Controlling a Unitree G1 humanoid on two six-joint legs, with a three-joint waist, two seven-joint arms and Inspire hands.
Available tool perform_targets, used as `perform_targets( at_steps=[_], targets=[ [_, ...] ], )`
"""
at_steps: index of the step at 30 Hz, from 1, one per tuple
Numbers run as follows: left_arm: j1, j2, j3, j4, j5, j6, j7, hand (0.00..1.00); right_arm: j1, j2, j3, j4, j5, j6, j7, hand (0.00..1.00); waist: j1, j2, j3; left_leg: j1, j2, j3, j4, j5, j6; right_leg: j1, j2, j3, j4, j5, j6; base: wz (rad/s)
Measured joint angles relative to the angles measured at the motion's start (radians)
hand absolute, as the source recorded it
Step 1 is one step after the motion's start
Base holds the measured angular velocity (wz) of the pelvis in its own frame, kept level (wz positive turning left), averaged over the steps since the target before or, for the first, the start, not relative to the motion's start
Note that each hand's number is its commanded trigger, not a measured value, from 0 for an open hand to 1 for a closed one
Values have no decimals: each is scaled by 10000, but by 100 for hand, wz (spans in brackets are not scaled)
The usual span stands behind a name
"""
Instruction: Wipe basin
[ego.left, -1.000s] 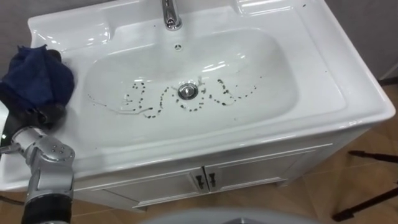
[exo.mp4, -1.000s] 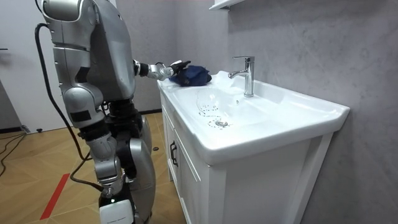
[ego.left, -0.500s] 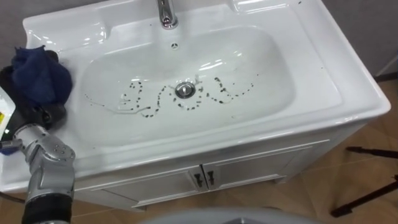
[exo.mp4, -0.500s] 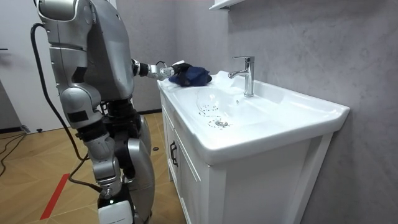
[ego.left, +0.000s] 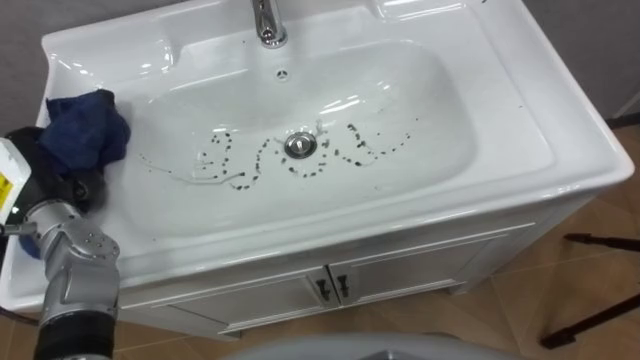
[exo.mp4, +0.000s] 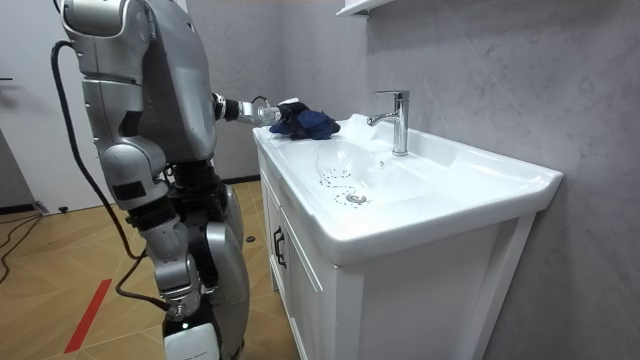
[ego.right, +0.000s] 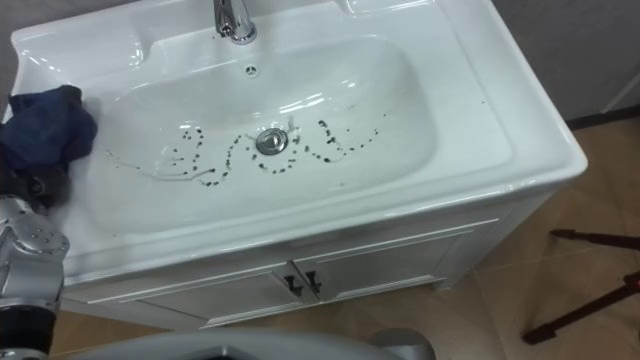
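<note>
Could not tell the grip of the left hand (ego.left: 62, 180): fingers buried under the blue cloth (ego.left: 88, 128), wide or closed not readable. Saw dark parts of that hand poking out beneath the cloth, forearm cut off by the lower left edge. Logged 1 cloth, bunched on the left rim of the basin (ego.left: 560, 140), just beside the bowl's edge, apart from the dirt. Counted 1 tap (ego.left: 268, 22), top cropped in the eye views; 1 overflow hole (ego.left: 282, 73); 1 drain (ego.left: 298, 146). Noted dark specks (ego.left: 352, 150) strung in a wavy line on both sides of the drain, too small to count. Counted 2 handles (ego.left: 330, 288) on the cabinet doors (ego.left: 420, 275) below. Placed robot standing at the basin's front in the room view, left arm reaching to the cloth.
</note>
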Motion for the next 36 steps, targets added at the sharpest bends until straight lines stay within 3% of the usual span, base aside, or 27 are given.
perform_targets(
  at_steps=[17, 23, 25, 31, 36],
  targets=[
    [-32, 2, -171, -49, -2079, -110, -409, 100, -45, -29, 56, 0, 93, -15, 28, 0, 20, -13, 0, 171, -3, -8, 10, 1, 3, 232, -7, -17, -49, -6, 8, 0],
    [-35, -1, -188, -189, -2068, -105, -479, 100, -37, -27, 45, 3, 53, -36, 27, 0, 0, -18, -17, 153, -2, -80, 33, 1, 3, 255, -12, -66, -20, -1, 4, 2],
    [-35, -4, -191, -505, -2067, -90, -479, 100, -29, 0, 47, 2, 71, -53, 24, 0, -1, 4, -57, 113, -4, -149, 85, 1, 3, 249, -19, -114, -12, 0, 4, 9],
    [-35, -4, -209, -2120, -2033, -104, -368, 100, 0, 33, 52, -10, 39, -284, -104, 0, 13, -201, -27, 107, -6, -229, 126, 1, 2, 268, -19, -140, -7, 0, 2, 3],
    [-35, -4, -212, -2786, -1909, -445, -155, 100, 25, 36, 49, 14, 11, -386, -199, 0, -3, -195, -13, 112, -5, -222, 124, 1, 2, 260, -17, -134, -5, -2, 0, 0]
  ],
)
